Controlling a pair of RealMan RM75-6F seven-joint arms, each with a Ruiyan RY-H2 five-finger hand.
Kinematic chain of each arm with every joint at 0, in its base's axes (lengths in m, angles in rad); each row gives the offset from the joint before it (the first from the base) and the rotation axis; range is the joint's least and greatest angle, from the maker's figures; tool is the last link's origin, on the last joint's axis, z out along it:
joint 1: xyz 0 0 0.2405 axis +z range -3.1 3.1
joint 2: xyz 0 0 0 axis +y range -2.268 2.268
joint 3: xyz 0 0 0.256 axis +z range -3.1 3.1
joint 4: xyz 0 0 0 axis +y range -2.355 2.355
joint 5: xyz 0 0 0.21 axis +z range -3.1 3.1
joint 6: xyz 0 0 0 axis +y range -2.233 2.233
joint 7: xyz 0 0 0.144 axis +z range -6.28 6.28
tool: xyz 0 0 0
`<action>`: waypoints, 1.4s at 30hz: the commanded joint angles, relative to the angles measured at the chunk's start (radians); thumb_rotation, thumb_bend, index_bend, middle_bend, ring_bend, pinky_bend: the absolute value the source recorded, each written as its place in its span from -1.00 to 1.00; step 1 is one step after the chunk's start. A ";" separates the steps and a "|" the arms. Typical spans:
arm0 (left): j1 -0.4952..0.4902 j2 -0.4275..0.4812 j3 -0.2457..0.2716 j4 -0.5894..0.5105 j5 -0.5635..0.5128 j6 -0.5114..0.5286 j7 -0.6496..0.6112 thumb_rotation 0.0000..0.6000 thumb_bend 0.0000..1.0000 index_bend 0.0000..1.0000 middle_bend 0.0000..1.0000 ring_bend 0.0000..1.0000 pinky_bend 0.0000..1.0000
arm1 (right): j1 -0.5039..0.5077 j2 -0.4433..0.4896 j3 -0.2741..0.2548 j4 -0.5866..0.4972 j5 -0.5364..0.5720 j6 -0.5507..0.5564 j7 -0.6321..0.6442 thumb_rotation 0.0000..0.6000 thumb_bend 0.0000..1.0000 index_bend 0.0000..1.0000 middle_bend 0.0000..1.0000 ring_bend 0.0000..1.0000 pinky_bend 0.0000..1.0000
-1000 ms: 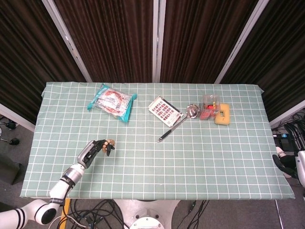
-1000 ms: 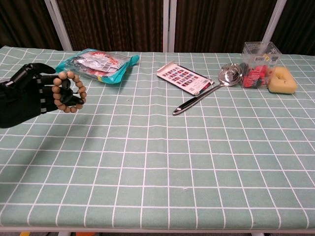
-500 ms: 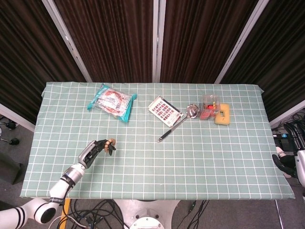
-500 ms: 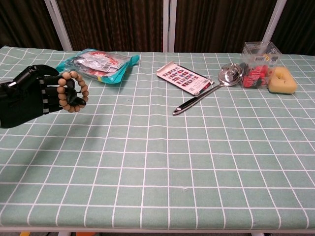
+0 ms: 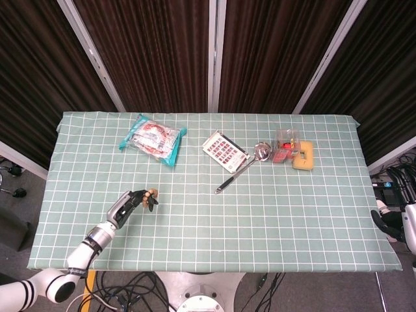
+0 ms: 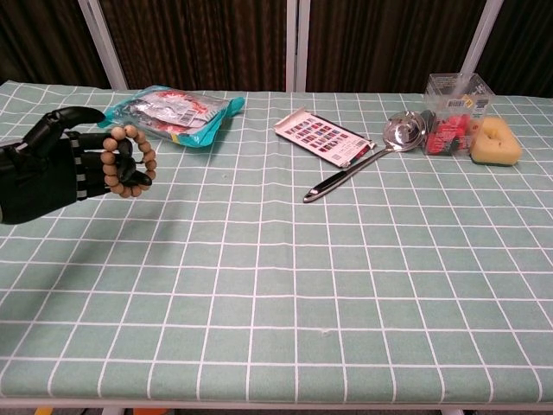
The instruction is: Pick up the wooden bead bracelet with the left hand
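My black left hand (image 6: pixel 52 167) hangs above the table's near left part and grips the wooden bead bracelet (image 6: pixel 128 162), a ring of light brown beads looped over its fingers. In the head view the same left hand (image 5: pixel 132 203) shows with the bracelet (image 5: pixel 151 194) at its fingertips, lifted off the green checked cloth (image 5: pixel 273 208). Of my right arm a white piece shows at the far right edge of the head view; the black right hand itself is partly in sight.
A teal snack bag (image 6: pixel 173 113) lies at the back left. A patterned card (image 6: pixel 320 137), a metal ladle (image 6: pixel 363 162), a clear box of small items (image 6: pixel 454 112) and a yellow sponge (image 6: pixel 495 141) lie along the back right.
The left hand with the bracelet has shifted only slightly; its uppermost finger has straightened a little. The grip on the beads is unchanged.
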 commanded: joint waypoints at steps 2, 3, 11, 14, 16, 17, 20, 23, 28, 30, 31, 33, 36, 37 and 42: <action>-0.002 -0.001 0.002 0.001 -0.001 0.001 0.004 0.22 -0.08 0.09 0.26 -0.27 -0.82 | 0.000 0.000 0.000 0.000 0.000 0.000 0.000 1.00 -0.63 -1.00 -0.83 -1.00 -1.00; -0.003 -0.001 0.003 0.002 -0.002 0.001 0.005 0.26 -0.07 0.09 0.26 -0.27 -0.82 | 0.000 0.000 0.000 -0.001 0.001 0.000 0.000 1.00 -0.63 -1.00 -0.83 -1.00 -1.00; -0.005 -0.002 0.004 0.000 -0.013 0.000 0.005 0.34 -0.06 0.09 0.26 -0.28 -0.82 | 0.000 0.000 0.000 -0.001 0.000 -0.001 -0.002 1.00 -0.63 -1.00 -0.83 -1.00 -1.00; -0.004 -0.002 0.005 0.001 -0.012 0.002 0.003 0.33 -0.04 0.09 0.26 -0.27 -0.82 | 0.000 0.000 0.000 -0.001 0.002 -0.002 -0.002 1.00 -0.63 -1.00 -0.83 -1.00 -1.00; -0.004 -0.003 0.007 0.001 -0.010 0.004 0.000 0.30 -0.03 0.09 0.26 -0.27 -0.82 | 0.000 0.000 0.001 -0.001 0.002 -0.002 -0.001 1.00 -0.63 -1.00 -0.83 -1.00 -1.00; -0.004 -0.003 0.008 0.001 -0.009 0.005 -0.001 0.29 -0.02 0.09 0.26 -0.27 -0.82 | 0.000 -0.001 0.001 -0.001 0.002 -0.002 -0.001 1.00 -0.63 -1.00 -0.83 -1.00 -1.00; -0.005 -0.004 0.008 0.003 -0.008 0.008 0.001 0.25 0.00 0.09 0.26 -0.27 -0.82 | 0.000 -0.001 0.000 0.000 0.001 0.000 -0.001 1.00 -0.63 -1.00 -0.83 -1.00 -1.00; -0.006 -0.003 0.007 0.001 -0.008 0.009 -0.001 0.25 0.06 0.09 0.26 -0.27 -0.82 | -0.001 0.000 0.001 0.000 0.001 0.001 0.000 1.00 -0.63 -1.00 -0.83 -1.00 -1.00; -0.007 -0.003 0.008 0.001 -0.009 0.011 0.002 0.26 0.13 0.09 0.26 -0.27 -0.82 | -0.004 -0.001 0.000 0.002 0.001 0.005 0.002 1.00 -0.63 -1.00 -0.83 -1.00 -1.00; -0.007 -0.003 0.009 0.000 -0.009 0.012 0.002 0.26 0.15 0.09 0.26 -0.27 -0.82 | -0.004 -0.002 0.000 0.003 0.000 0.007 0.003 1.00 -0.63 -1.00 -0.83 -1.00 -1.00; -0.006 -0.003 0.009 0.000 -0.008 0.014 0.003 0.27 0.16 0.09 0.26 -0.27 -0.82 | -0.004 -0.002 0.001 0.003 0.000 0.007 0.003 1.00 -0.63 -1.00 -0.83 -1.00 -1.00; -0.007 -0.002 0.011 -0.001 -0.006 0.014 0.005 0.31 0.19 0.09 0.26 -0.27 -0.82 | -0.004 -0.002 0.000 0.004 -0.001 0.008 0.004 1.00 -0.63 -1.00 -0.83 -1.00 -1.00; -0.008 -0.003 0.011 -0.002 -0.007 0.015 0.013 0.49 0.23 0.09 0.26 -0.27 -0.82 | -0.004 -0.002 0.001 0.005 -0.001 0.009 0.005 1.00 -0.63 -1.00 -0.83 -1.00 -1.00; -0.008 -0.002 0.012 -0.003 -0.008 0.015 0.014 0.54 0.23 0.08 0.26 -0.27 -0.82 | -0.004 -0.003 0.001 0.005 -0.001 0.009 0.006 1.00 -0.63 -1.00 -0.83 -1.00 -1.00; -0.011 -0.003 0.014 -0.001 -0.006 0.015 0.030 0.94 0.28 0.04 0.22 -0.27 -0.82 | -0.004 -0.003 0.002 0.007 -0.001 0.009 0.007 1.00 -0.63 -1.00 -0.83 -1.00 -1.00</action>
